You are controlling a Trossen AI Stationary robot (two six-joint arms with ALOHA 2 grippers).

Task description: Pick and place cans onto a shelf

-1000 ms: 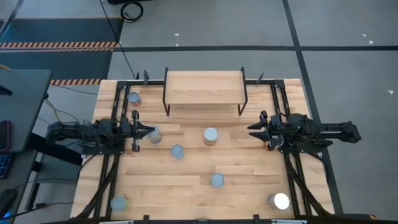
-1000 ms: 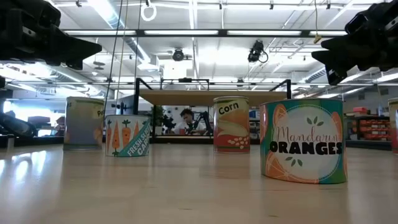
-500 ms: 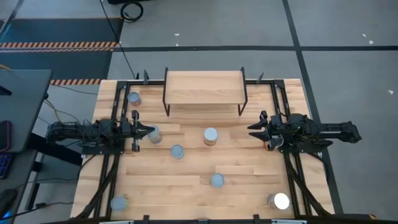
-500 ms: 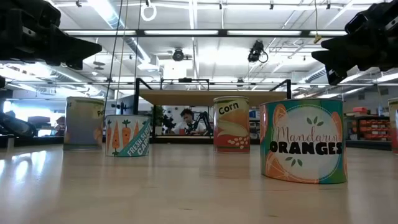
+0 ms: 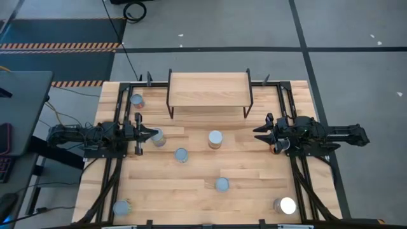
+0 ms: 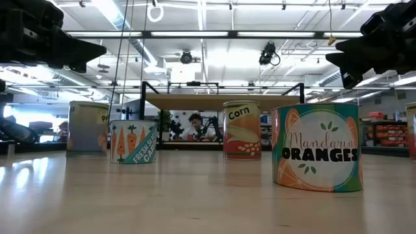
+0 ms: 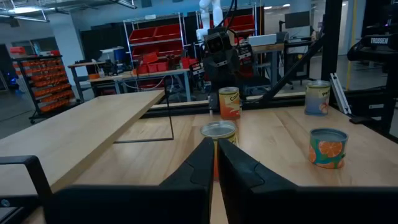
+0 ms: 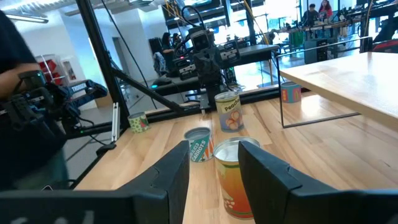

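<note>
The right gripper (image 5: 261,132) hangs with fingers parted, empty; the upright corn can (image 5: 215,139) stands straight ahead of it, nearer than to the closed left gripper (image 5: 152,134); shelf (image 5: 208,89) empty.

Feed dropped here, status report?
Left gripper shut, beside a can. Right gripper open, holding nothing. Shelf bare, cans on table.
</note>
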